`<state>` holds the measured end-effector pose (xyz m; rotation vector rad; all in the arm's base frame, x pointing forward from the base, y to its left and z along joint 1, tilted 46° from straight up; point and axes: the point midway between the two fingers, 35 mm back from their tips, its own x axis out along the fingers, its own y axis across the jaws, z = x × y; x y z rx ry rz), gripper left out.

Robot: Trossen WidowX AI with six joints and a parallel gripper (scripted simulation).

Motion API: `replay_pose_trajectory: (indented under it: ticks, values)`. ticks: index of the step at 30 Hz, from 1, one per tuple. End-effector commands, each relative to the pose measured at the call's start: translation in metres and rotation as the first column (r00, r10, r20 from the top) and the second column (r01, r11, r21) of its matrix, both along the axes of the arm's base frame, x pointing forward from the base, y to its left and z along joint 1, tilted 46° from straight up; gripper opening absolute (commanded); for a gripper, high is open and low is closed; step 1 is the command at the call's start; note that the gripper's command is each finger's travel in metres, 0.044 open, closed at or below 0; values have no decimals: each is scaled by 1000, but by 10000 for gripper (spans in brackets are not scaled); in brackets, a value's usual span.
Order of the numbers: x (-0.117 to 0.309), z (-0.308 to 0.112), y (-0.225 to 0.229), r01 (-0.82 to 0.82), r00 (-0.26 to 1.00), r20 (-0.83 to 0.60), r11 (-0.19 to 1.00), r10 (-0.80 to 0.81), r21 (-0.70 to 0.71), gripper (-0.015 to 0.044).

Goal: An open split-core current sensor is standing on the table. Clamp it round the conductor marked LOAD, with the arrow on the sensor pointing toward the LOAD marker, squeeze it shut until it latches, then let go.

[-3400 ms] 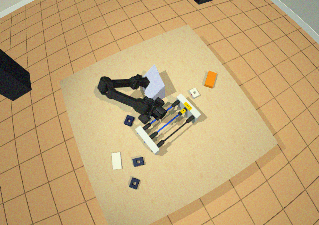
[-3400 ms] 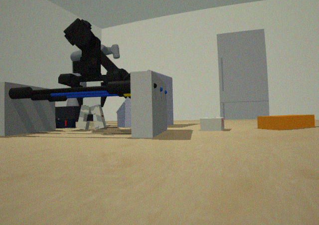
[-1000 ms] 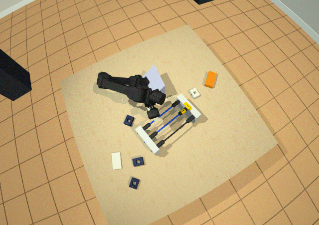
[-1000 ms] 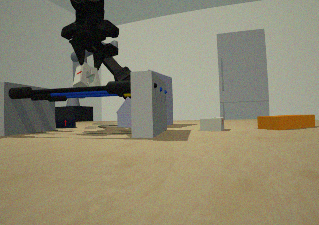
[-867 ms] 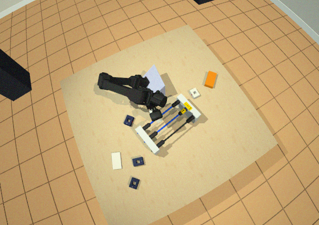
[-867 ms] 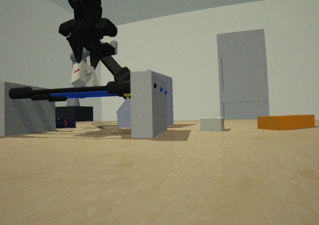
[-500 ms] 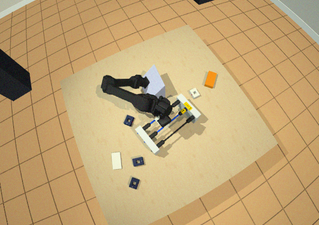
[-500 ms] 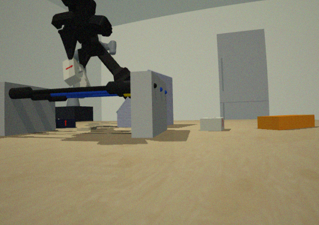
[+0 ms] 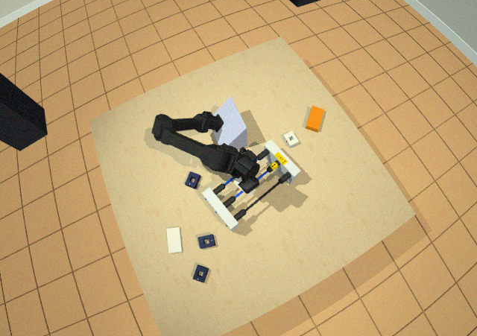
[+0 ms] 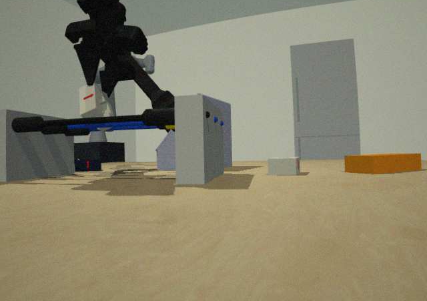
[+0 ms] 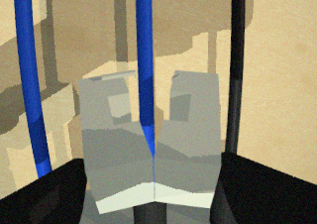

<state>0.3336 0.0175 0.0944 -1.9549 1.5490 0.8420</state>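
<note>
The white split-core sensor [image 10: 90, 105] [image 11: 193, 140] is held above the conductors, jaws spread and facing down. Its red arrow [image 10: 88, 97] points right, toward the end block with the yellow label. My gripper [image 10: 99, 89] [image 11: 153, 167] is shut on the sensor's two sides. The middle blue conductor [image 9: 264, 175] [image 11: 145, 46] carries a yellow tag [image 9: 273, 166] beside the yellow label [image 9: 280, 158], whose word is hard to read. In the wrist view this conductor lines up with the gap between the jaws; the sensor looks just above it, not round it.
Another blue conductor [image 11: 27, 60] and a black one [image 9: 261, 196] [image 11: 238, 36] flank it, between two end blocks [image 9: 220, 209] [image 10: 189, 139]. A lilac wedge [image 9: 231, 122] stands behind. Several dark square rings, a white ring [image 9: 291, 138], an orange block [image 9: 314, 118] and a white block [image 9: 174, 240] lie around.
</note>
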Motion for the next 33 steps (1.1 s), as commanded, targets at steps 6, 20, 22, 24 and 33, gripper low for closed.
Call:
replay_pose_trajectory:
  ticks: [6, 20, 22, 24, 33]
  values:
    - [3, -10, -10, -6, 1000, -2, 1000, 6, -7, 0]
    - [6, -26, -25, -6, 1000, -1, 1000, 6, -9, 0]
    - [6, -28, -27, -6, 1000, -1, 1000, 6, -10, 0]
    - [5, -26, -25, -1, 1000, 0, 1000, 1, -3, 0]
    - [5, -26, -25, -1, 1000, 0, 1000, 1, -3, 0]
